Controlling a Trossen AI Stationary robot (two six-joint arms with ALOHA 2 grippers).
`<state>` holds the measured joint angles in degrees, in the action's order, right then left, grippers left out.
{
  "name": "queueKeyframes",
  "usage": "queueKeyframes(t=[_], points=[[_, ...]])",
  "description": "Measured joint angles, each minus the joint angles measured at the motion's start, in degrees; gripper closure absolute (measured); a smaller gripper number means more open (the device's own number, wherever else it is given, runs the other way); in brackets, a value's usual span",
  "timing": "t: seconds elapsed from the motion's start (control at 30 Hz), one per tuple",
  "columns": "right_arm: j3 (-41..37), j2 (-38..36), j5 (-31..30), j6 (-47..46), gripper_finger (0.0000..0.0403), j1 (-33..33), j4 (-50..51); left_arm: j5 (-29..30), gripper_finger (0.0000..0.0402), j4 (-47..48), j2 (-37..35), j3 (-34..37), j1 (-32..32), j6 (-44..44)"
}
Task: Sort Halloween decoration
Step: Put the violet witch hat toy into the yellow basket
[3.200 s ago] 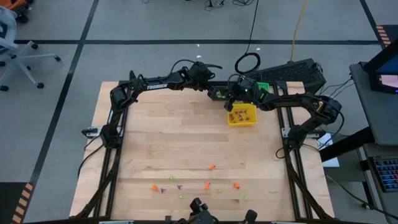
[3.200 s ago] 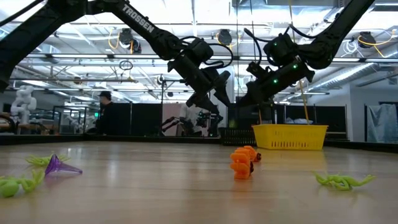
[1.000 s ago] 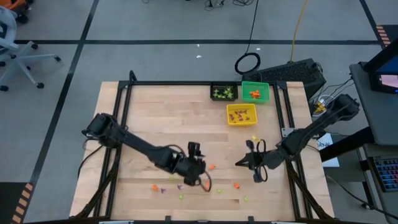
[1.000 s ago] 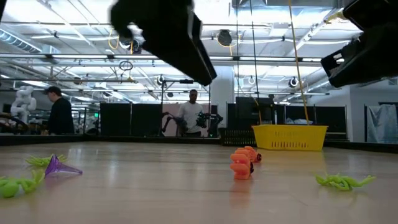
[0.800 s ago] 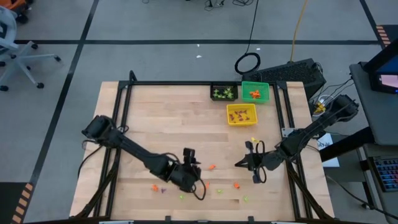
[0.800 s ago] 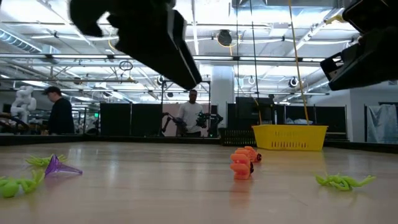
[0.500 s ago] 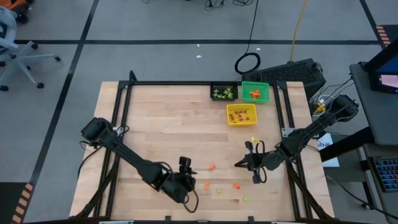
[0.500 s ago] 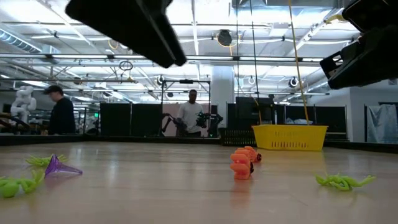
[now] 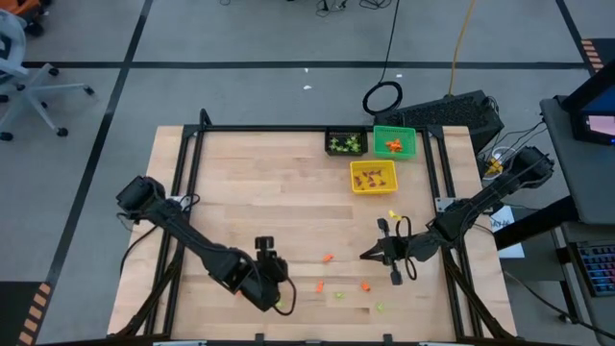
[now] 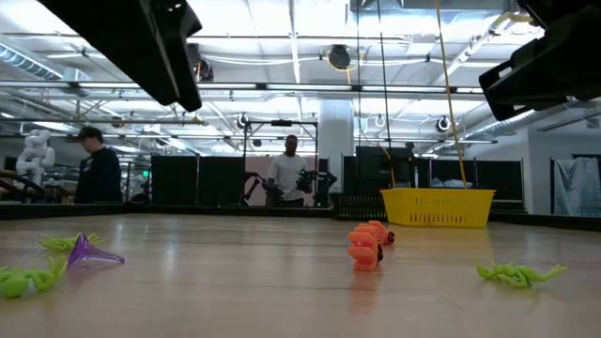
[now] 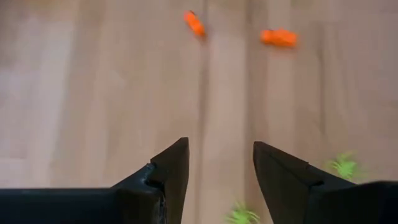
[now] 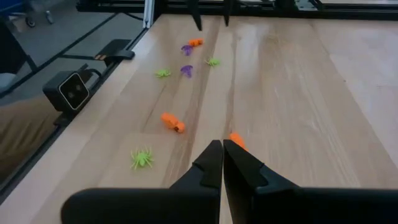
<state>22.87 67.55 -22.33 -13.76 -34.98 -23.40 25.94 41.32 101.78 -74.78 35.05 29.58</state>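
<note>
Small orange, green and purple trinkets lie scattered on the wooden table's near half: orange ones and several green and purple ones. In the low view I see an orange one, a green spider and a purple piece. My left gripper hovers open above the table near its near edge, left of the orange pieces. A green trinket shows just past its fingertips. My right gripper is shut and hovers right of the trinkets, with an orange piece just beyond its tips.
Three square bins stand at the far right of the table: black, green and yellow, each with trinkets inside. A black frame runs along the table edges. People stand in the room beyond the table.
My left gripper has moved toward the table's near edge, closer to the orange trinkets, and in the low view it has slid left and upward out of the middle of the picture. The right arm has moved toward the near edge too, and the trinkets have stayed put.
</note>
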Motion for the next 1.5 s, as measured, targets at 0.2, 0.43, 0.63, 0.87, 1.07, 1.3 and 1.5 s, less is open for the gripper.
queueKeyframes(t=[0.2,0.43,0.63,0.87,1.07,1.3,1.5], points=[[0.0,0.0,0.0,0.0,0.0403,0.0,0.0,-4.9,0.022,-0.9,0.0,0.0,0.0,0.2],[0.0,0.0,-0.1,0.1,0.0403,0.0,0.1,-7.7,0.022,-2.6,0.0,0.0,0.1,3.3],[0.0,0.0,-0.1,1.1,0.0403,0.0,0.1,-7.8,0.022,-2.9,0.1,0.0,0.5,6.4],[0.0,0.0,-0.1,1.2,0.0403,0.0,0.1,-7.8,0.022,-6.6,1.8,0.0,2.3,7.7],[0.0,0.0,-0.1,2.0,0.0403,0.0,0.2,-8.5,0.022,-6.7,4.2,0.0,4.2,9.3],[0.0,0.0,-0.2,2.5,0.0403,0.0,0.2,-6.3,0.022,-6.9,5.2,0.0,5.6,12.1],[0.0,0.0,-0.2,2.5,0.0403,0.0,0.1,-9.0,0.022,-5.8,7.2,0.0,6.6,11.9]])
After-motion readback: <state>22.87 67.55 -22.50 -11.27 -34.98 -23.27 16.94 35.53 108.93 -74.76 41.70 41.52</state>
